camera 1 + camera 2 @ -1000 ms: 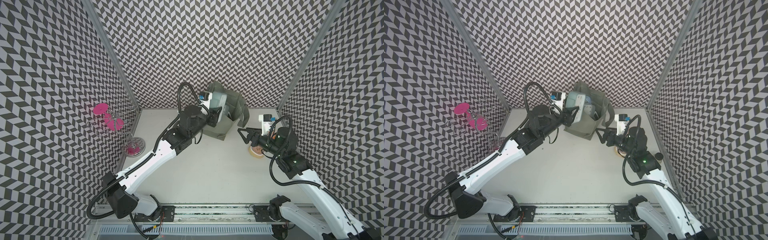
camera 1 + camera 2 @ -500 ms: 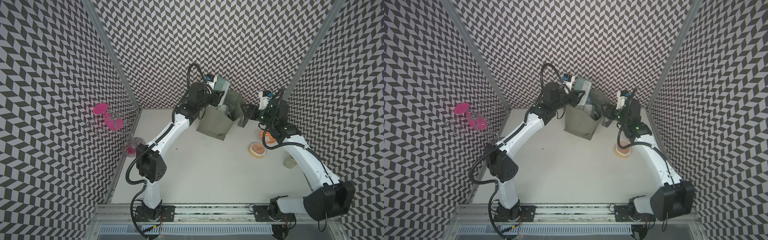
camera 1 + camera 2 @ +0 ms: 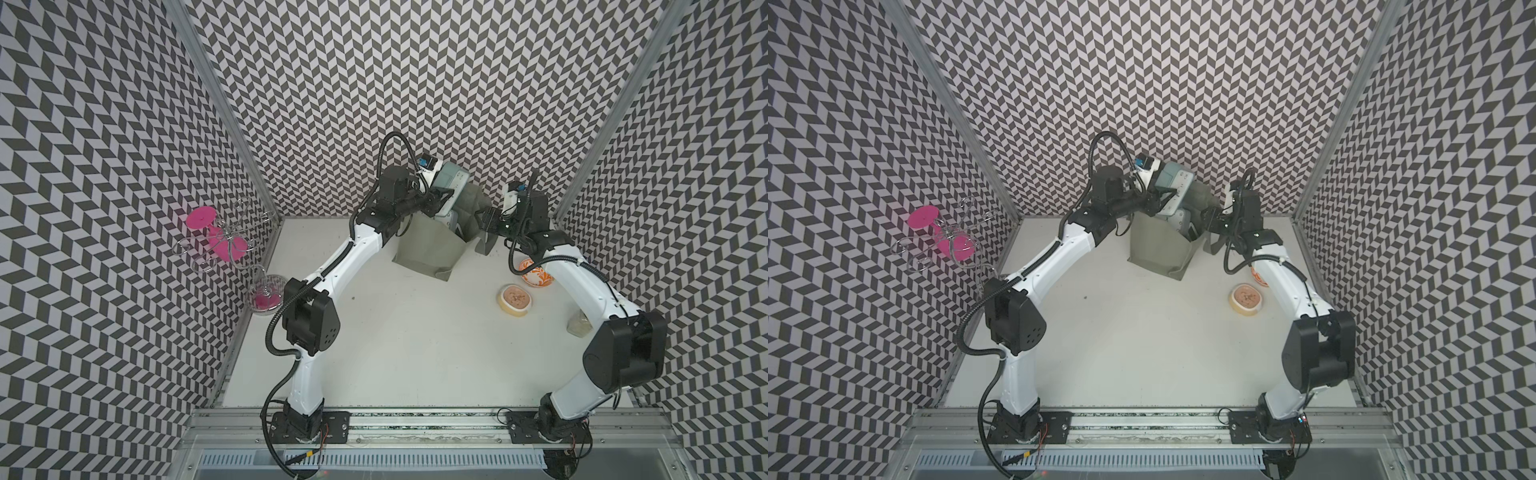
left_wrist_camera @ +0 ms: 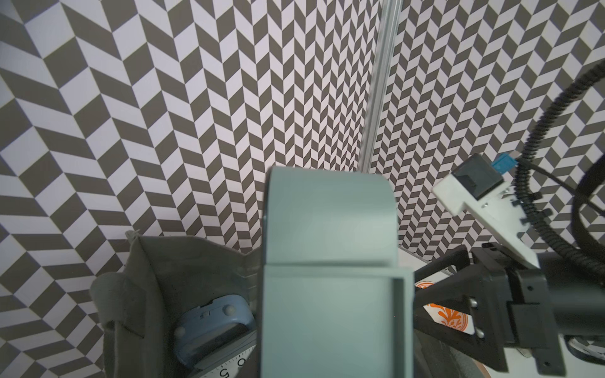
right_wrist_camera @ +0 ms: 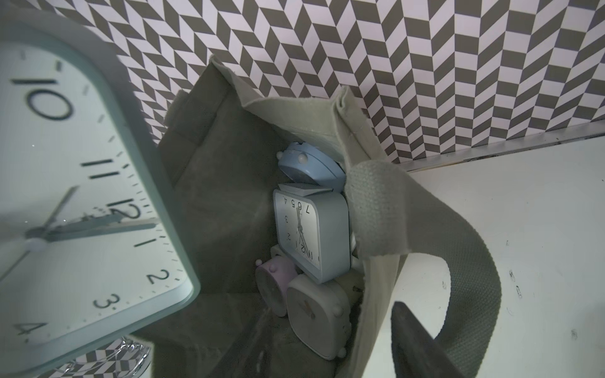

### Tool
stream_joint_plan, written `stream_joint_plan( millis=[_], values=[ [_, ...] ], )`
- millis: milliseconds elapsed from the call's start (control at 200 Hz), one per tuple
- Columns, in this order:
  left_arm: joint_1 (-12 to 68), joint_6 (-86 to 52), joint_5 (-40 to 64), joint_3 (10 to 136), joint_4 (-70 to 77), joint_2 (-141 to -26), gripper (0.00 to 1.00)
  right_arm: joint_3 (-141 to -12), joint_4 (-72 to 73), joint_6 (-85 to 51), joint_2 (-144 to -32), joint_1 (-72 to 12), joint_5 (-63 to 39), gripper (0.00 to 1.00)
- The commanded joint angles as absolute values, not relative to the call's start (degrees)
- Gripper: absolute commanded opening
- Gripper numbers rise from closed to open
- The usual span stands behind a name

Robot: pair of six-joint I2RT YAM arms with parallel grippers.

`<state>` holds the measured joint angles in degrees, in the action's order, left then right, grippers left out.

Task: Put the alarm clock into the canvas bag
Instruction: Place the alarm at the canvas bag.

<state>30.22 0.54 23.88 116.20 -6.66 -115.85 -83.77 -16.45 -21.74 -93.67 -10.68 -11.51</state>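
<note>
Overhead, the left pincer [image 3: 441, 196] is clamped on a pale-green square plastic alarm clock [image 3: 453, 178], holding it tilted just above the open mouth of the tall grey-green canvas bag [image 3: 424, 249]. The bag stands at the far edge of the white bench [image 3: 415, 353], and the clock is not yet inside it. The right pincer [image 3: 482, 219] sits at the bag's right rim beside a cloth strap handle [image 5: 409, 212], apparently to hold the mouth open. Whether its jaws have closed on fabric cannot be told.

Inside, a blue square clock [image 5: 314, 235], a small pink clock [image 5: 271, 281] and a white clock [image 5: 317, 314] are stacked against the right wall, so the left half is free. The big clock looks nearly as wide as the opening, and the folded rim and the patterned far wall close behind give little slack. An orange-patterned bowl [image 3: 536, 272] and a round yellow tub [image 3: 515, 299] lie nearer and to the right, clear of the drop.
</note>
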Motion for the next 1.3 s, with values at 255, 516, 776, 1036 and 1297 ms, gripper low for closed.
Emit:
stream_joint_plan(
  millis=[255, 516, 776, 1036, 1297],
  values=[
    [29.4, 13.1, 30.4, 117.8, -3.8, -117.5, 0.24, -88.3, -16.5, -19.3, -96.8, -10.5, -14.4, 0.17],
    [26.8, 13.7, 34.7, 117.6, -4.2, -118.8, 0.20, -94.1, -17.3, -17.9, -96.1, -11.5, -14.9, 0.00],
    [25.1, 20.3, 38.8, 122.3, -12.6, -123.0, 0.15, -97.4, -17.5, -17.5, -97.6, -12.0, -16.0, 0.00],
    [23.6, 23.5, 44.5, 135.2, -25.9, -133.1, 0.10, -96.1, -16.3, -17.4, -97.1, -12.0, -17.0, 0.00],
    [22.9, 13.3, 47.9, 138.7, -25.0, -139.1, 0.15, -95.0, -15.5, -17.5, -96.3, -12.1, -17.8, 0.00]
  ],
)
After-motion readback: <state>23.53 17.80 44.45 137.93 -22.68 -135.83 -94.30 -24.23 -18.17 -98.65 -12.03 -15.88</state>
